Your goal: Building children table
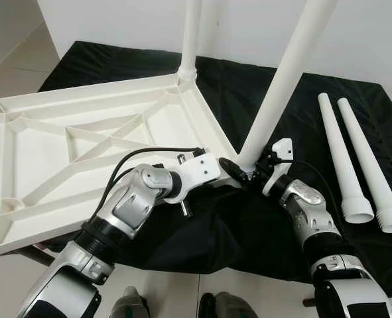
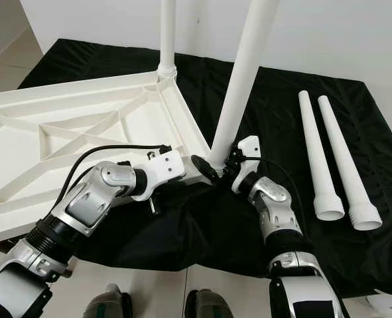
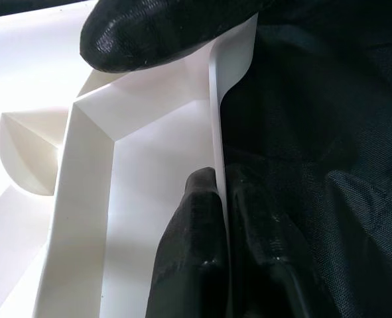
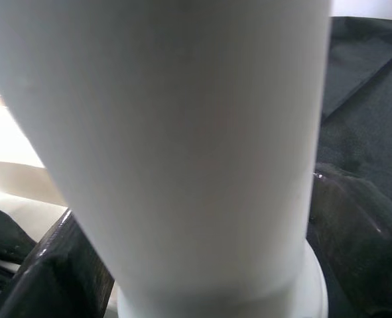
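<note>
1. Left eye view shows the white ribbed plastic tabletop (image 1: 83, 142) lying upside down on the black cloth-covered worktop (image 1: 355, 106), underside up so that the corner sockets face me.
2. One white plastic tube leg (image 1: 190, 40) already stands in the far corner socket; a second white tube leg (image 1: 285, 79) leans at the near corner, tilted, so I judge it is not yet seated straight.
3. My left tool (image 1: 230, 167) pinches the thin side wall of the tabletop at that corner; in the left wrist view one black finger (image 3: 192, 252) lies inside the wall and the other outside, pressed against it. I judge this steadies the top while the leg goes in.
4. My right tool (image 1: 259, 165) sits at the foot of the leaning leg, its fingers around the base, apparently clamped on it to steer it into the socket.
5. Two spare white tube legs (image 1: 361, 165) lie side by side on the cloth to my right, well apart from the work.
6. No brand, label or writing can be read anywhere.
</note>
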### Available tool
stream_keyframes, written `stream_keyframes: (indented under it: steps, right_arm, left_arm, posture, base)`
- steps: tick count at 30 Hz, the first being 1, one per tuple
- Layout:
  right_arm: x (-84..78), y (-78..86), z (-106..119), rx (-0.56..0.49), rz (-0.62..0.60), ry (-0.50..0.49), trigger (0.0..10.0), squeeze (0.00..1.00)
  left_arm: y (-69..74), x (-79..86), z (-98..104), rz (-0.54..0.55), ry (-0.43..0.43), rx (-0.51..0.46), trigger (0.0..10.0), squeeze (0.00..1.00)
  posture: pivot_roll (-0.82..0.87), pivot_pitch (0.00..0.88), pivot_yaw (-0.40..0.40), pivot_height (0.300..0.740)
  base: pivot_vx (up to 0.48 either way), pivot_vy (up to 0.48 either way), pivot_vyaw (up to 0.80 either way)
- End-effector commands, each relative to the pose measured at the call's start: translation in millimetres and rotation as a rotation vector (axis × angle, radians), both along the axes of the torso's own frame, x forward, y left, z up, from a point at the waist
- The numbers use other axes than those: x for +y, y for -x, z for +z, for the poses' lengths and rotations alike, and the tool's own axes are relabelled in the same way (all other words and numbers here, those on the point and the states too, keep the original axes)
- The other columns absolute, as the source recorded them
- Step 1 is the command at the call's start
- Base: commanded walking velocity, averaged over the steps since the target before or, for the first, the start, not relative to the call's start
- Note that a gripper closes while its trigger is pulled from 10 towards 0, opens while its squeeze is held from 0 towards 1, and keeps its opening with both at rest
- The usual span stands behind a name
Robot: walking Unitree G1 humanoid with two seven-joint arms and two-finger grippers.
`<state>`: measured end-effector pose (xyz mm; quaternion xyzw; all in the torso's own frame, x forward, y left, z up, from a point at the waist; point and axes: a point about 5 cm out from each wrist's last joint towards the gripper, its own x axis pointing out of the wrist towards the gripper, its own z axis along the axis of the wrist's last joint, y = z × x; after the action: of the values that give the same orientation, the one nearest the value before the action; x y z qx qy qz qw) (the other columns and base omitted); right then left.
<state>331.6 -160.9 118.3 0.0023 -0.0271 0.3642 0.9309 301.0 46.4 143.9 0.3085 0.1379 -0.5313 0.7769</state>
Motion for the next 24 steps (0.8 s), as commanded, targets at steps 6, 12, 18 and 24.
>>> stream_keyframes:
  steps: [6,12,18,24]
  right_arm:
    - [-6.5,-4.8,2.1,-0.013,-0.010,0.006,4.4,0.00]
    - [-11.8,-6.7,6.0,-0.037,-0.028,-0.023,1.1,0.00]
    - [-11.0,-5.4,4.0,-0.031,-0.025,-0.022,1.1,0.00]
    - [-3.9,-1.2,1.7,-0.031,-0.034,-0.047,10.0,0.00]
  left_arm:
    - [0.9,-2.4,1.8,0.012,-0.006,-0.030,10.0,0.00]
    - [2.4,-4.0,0.8,0.008,-0.002,-0.025,10.0,0.00]
    - [2.7,-4.2,0.6,0.007,-0.003,-0.024,10.0,0.00]
    - [3.0,-3.7,0.4,0.006,-0.005,-0.023,10.0,0.00]
  posture:
    - [0.00,0.071,-0.045,0.740]
    - [-0.01,0.074,-0.043,0.740]
    - [-0.01,0.074,-0.043,0.740]
    - [0.00,0.074,-0.048,0.740]
  base:
    - [0.000,0.000,0.00]
    - [0.000,0.000,0.00]
    - [0.000,0.000,0.00]
    - [0.000,0.000,0.00]
